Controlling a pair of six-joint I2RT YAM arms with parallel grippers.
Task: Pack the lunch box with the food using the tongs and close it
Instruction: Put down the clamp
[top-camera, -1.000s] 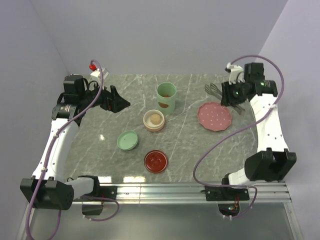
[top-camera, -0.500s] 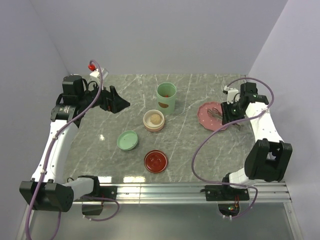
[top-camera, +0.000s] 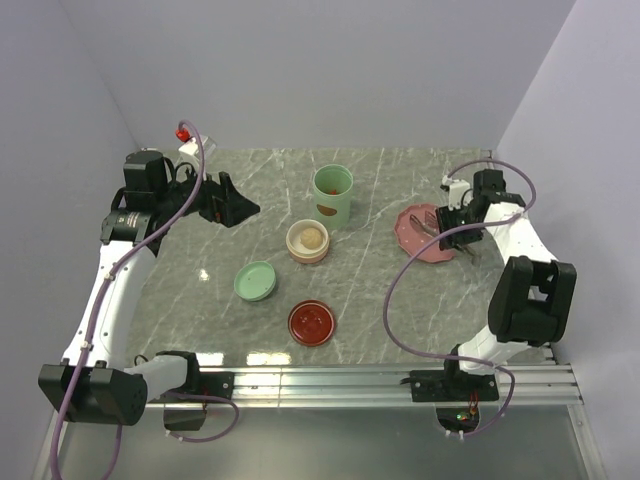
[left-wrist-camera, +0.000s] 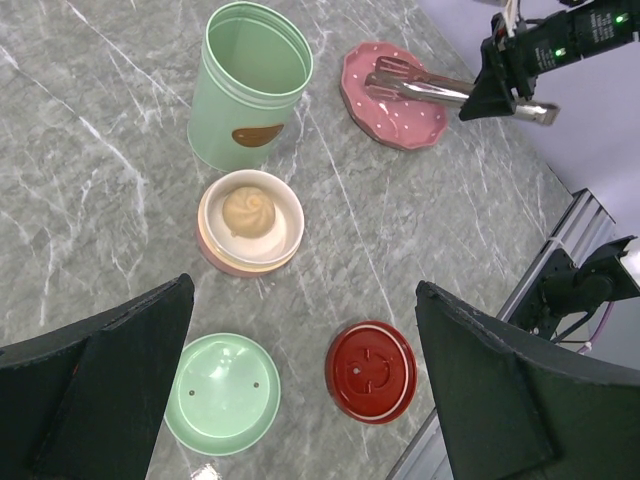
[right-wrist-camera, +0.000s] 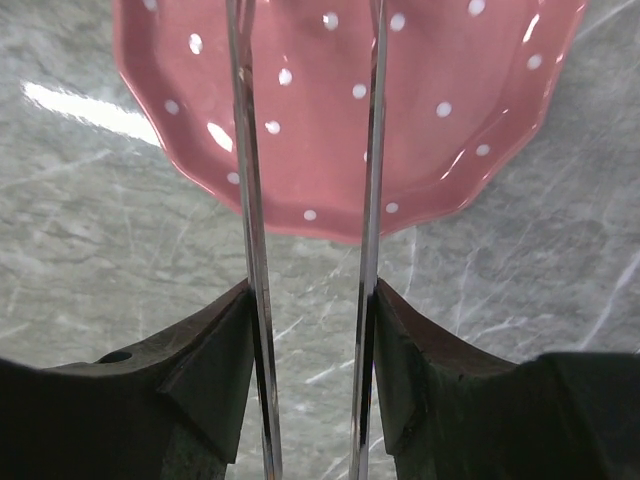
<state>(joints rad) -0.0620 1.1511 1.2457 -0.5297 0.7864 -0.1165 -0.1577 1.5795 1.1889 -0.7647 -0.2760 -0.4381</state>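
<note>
My right gripper (right-wrist-camera: 312, 300) is shut on the tongs (right-wrist-camera: 245, 150), one finger pressed against the outside of each silver arm. The tongs (top-camera: 432, 224) reach out over the pink dotted plate (right-wrist-camera: 310, 120), and the part of the plate I see is bare. The lunch box is a tall green canister (top-camera: 332, 195), open at the top. In front of it a cream bowl (left-wrist-camera: 215, 240) holds a pale bun (left-wrist-camera: 248, 210). My left gripper (left-wrist-camera: 305, 288) hangs open and empty high over the table's left side.
A green lid (left-wrist-camera: 222, 393) and a red lid (left-wrist-camera: 370, 371) lie flat near the front, below the left gripper. The pink plate (top-camera: 412, 243) sits at the right, close to the table's right edge. Walls close in the back and both sides.
The right arm came down, lowering the tongs over the pink plate. The left arm has not moved.
</note>
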